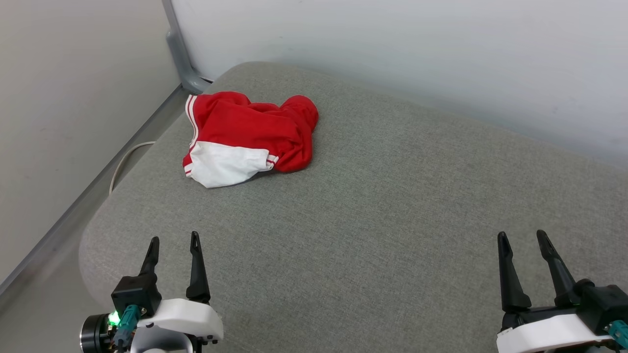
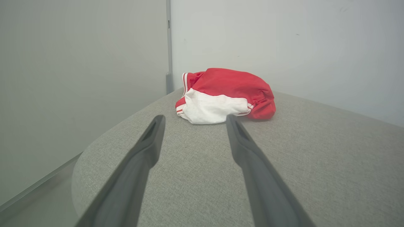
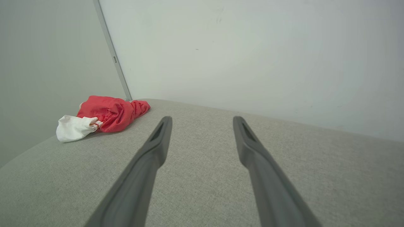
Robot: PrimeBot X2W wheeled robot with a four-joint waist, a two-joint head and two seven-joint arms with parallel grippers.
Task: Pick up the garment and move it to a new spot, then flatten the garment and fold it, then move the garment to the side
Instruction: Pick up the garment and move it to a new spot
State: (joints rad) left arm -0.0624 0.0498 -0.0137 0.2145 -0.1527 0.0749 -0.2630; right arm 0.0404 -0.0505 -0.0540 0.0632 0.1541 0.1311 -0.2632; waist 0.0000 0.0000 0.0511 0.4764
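Your garment [image 1: 248, 135] lies crumpled in a heap on the grey padded cushion [image 1: 392, 220], at its far left corner, close to the rounded edge and near the grey metal post [image 1: 179, 54] where the two pale walls meet. You can see mostly red cloth on top, with a white sleeve [image 1: 223, 164] turned toward the robot and red-white stripe trim along the heap's left edge and at the sleeve's cuff. The lettering is hidden in the folds. Your left gripper [image 1: 175, 238] sits at the lower left of the head view, over the cushion's near edge, jaws parted with a clear gap and nothing between them. In the left wrist view the same gripper [image 2: 194, 118] points straight at the garment [image 2: 227, 88], well apart from it, with bare cushion between. Your right gripper [image 1: 521, 234] sits at the lower right, jaws likewise spread and empty, much farther from the heap. In the right wrist view that gripper [image 3: 202, 118] aims at the back wall [image 3: 252, 56], and the garment [image 3: 107, 113] lies off to the left of its fingers. A thin white cable [image 1: 125, 164] curves down beside the cushion's left edge toward the floor.
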